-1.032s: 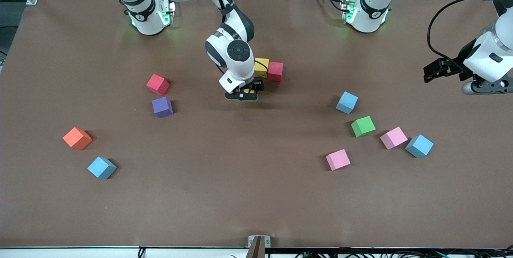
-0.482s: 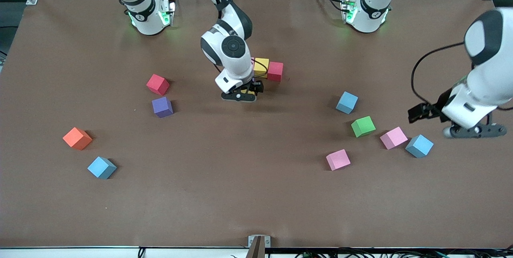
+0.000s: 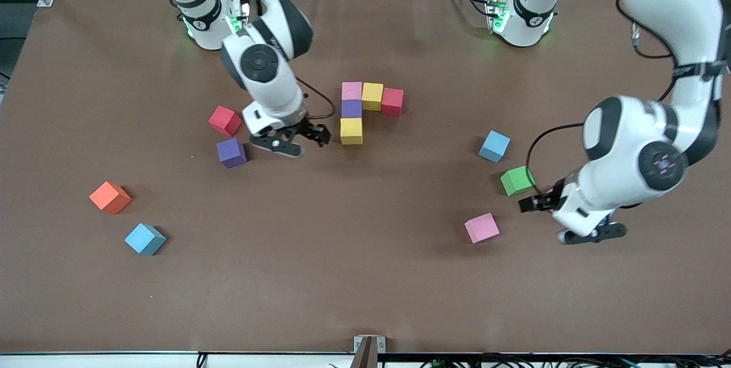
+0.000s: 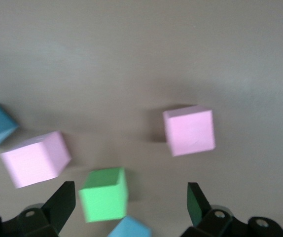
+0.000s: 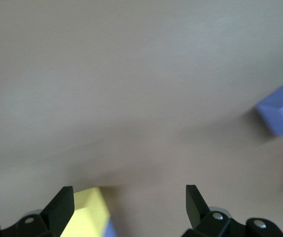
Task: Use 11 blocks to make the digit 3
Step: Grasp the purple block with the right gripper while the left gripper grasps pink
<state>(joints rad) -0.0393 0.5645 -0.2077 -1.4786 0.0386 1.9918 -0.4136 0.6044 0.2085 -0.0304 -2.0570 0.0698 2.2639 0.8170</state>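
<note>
Matte brown table (image 3: pixel 365 276) with scattered foam cubes (image 3: pixel 351 131), grippers empty.

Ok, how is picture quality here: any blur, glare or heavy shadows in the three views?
Front view: sharp, evenly lit, soft short shadows beside cubes such as the orange foam cube. Left wrist view: motion-smeared, the green foam cube soft-edged between open claw fingers. Right wrist view: blurred too, the purple foam cube streaked.

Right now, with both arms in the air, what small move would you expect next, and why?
Probably the right gripper, fingers open and empty, heads to the loose purple foam cube beside it. The five-cube start of the digit 3 needs more blocks. The left gripper, also open, hangs over the pink foam cube.
</note>
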